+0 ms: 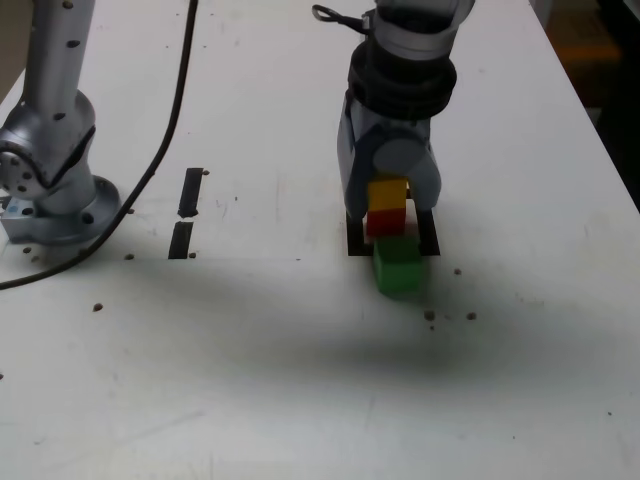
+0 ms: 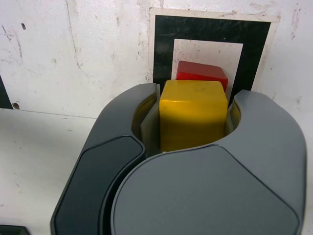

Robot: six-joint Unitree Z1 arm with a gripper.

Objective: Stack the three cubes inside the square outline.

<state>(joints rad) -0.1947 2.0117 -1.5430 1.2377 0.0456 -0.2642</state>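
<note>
White tabletop (image 1: 520, 380) fills both views, scuffed and stained, with small dark specks scattered across it; at the exterior view's upper right corner we glimpse a darker floor beyond the table's edge. We take the square outline (image 1: 431, 243) as our landmark: a thick, flat black border around a white centre, printed on a pale sheet.

We count three cubes, all small, solid and sharp-edged with a slightly glossy finish. The red cube (image 1: 386, 221) sits inside the outline. The yellow cube (image 1: 387, 192) rests directly on top of it, a little askew in the wrist view. The green cube (image 1: 398, 266) lies on the table at the outline's near edge in the exterior view, overlapping the black border and standing a little in front of the red one.

One arm reaches down over the outline, ending in a smooth grey plastic gripper (image 1: 388, 190) with rounded shells. Its jaws stand on either side of the yellow cube, close against its sides; we cannot tell whether they press on it or have just let go.

To the exterior view's left of the outline, well apart, we count two short black tape strips (image 1: 187, 214), one above the other. Further left stands the arm's round metal base (image 1: 50, 170), with one black cable (image 1: 165, 150) curving past it.
</note>
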